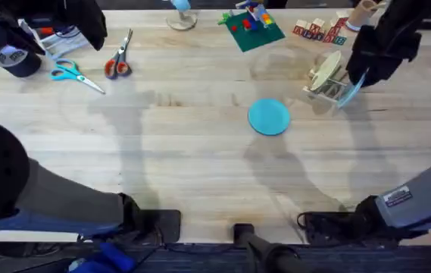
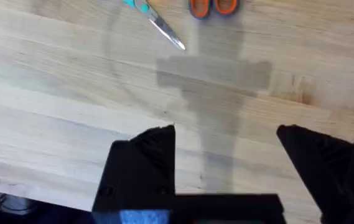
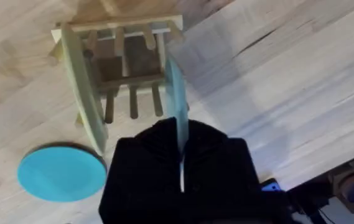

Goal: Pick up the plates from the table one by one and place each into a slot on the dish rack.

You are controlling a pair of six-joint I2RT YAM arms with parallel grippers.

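Note:
The wooden dish rack stands at the right of the table, with a cream plate upright among its pegs. My right gripper is shut on a pale blue plate, held on edge at the rack's right end. In the right wrist view that plate shows edge-on beside the rack's pegs, at the opposite end from the cream plate. A darker blue plate lies flat mid-table. My left gripper hangs open over bare wood.
Teal scissors, orange scissors and a tape roll lie at the far left. A green baseplate with bricks, lettered wooden blocks and a pale blue stemmed object line the back edge.

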